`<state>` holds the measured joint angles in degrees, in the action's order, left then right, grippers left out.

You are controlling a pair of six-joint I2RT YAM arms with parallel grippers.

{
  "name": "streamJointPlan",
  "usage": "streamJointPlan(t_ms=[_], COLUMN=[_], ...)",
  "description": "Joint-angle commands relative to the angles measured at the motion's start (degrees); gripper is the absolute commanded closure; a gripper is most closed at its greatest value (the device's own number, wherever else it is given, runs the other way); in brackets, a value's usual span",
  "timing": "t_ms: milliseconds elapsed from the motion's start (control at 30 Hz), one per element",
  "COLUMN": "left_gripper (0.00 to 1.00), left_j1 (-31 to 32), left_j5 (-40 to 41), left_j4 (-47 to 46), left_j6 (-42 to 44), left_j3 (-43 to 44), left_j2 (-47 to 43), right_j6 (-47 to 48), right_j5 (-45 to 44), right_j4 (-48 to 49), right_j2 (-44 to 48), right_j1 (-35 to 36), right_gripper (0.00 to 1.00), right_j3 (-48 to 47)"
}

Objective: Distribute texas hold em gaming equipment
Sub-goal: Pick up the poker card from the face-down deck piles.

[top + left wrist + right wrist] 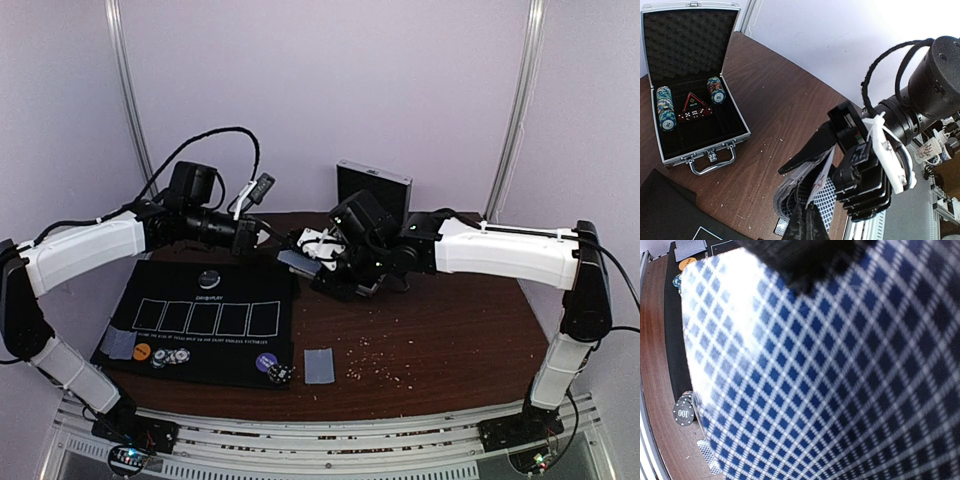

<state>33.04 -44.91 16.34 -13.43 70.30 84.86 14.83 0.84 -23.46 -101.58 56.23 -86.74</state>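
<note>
Pinches the deck of playing cards in the right tool, aloft above the back of the surface, likely to present cards for peeling off one by one. Noses the left tool right up to the fanned edges; spread or pressed together, cannot tell. Shows two overlapping cards lying on the black mat by an orange disc and striped chips, and a third card on bare wood near a purple disc. Leaves the open aluminium case, chip stacks and dice inside, behind and well apart. Blocks nearly the whole right wrist view with card backs.
</note>
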Motion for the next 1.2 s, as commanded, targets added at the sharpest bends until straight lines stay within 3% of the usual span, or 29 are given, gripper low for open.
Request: streamJointPlan(t_ms=[0, 100, 200, 267, 367, 567, 833, 933, 1033, 1167], left_gripper=[0.90, 0.77, 0.76, 0.82, 1.00, 1.00, 1.00, 1.00, 1.00, 1.00], left_j1=[-0.15, -0.17, -0.16, -0.17, -0.16, -1.55, -5.36, -7.12, -7.57, -2.95], left_j5=[-2.64, -2.71, -2.39, -2.51, -2.15, 0.56, -3.76, -2.63, 3.43, 11.13], left_j4=[-2.39, -1.86, -1.40, -0.94, -0.81, -0.60, -0.65, 4.86, 16.44, 30.47], left_j6=[-0.32, -0.10, -0.20, -0.04, 0.09, -0.14, -0.93, 2.52, 10.46, 21.11], left_j3=[-0.69, -0.93, -1.06, -0.77, -0.25, 0.18, 1.90, 4.76, 8.74, 11.68], left_j2=[0.59, 1.24, 2.10, 2.49, 1.77, -1.20, -4.00, -4.39, -1.88, 3.93], right_j6=[-0.19, -0.23, -0.29, -0.23, -0.20, -0.47, -0.92, -1.11, -1.08, -1.07], right_j5=[-0.66, -0.58, -0.40, -0.46, -0.84, -2.25, -3.50, -4.34, -5.67, -7.66], right_j4=[0.80, 0.79, 0.96, 0.98, 0.97, 1.67, 2.20, 1.74, 0.52, -0.76], right_j2=[1.81, 1.82, 1.93, 1.93, 2.12, 3.95, 7.12, 8.53, 10.48, 13.59], right_j1=[-0.25, -0.26, -0.33, -0.32, -0.34, -1.70, -5.98, -8.03, -9.90, -11.58], right_gripper=[0.60, 0.60, 0.60, 0.60, 0.60, 0.60, 0.61, 0.61, 0.61, 0.61], right_j3=[0.34, 0.32, 0.34, 0.34, 0.50, 3.05, 8.28, 10.01, 11.40, 12.94])
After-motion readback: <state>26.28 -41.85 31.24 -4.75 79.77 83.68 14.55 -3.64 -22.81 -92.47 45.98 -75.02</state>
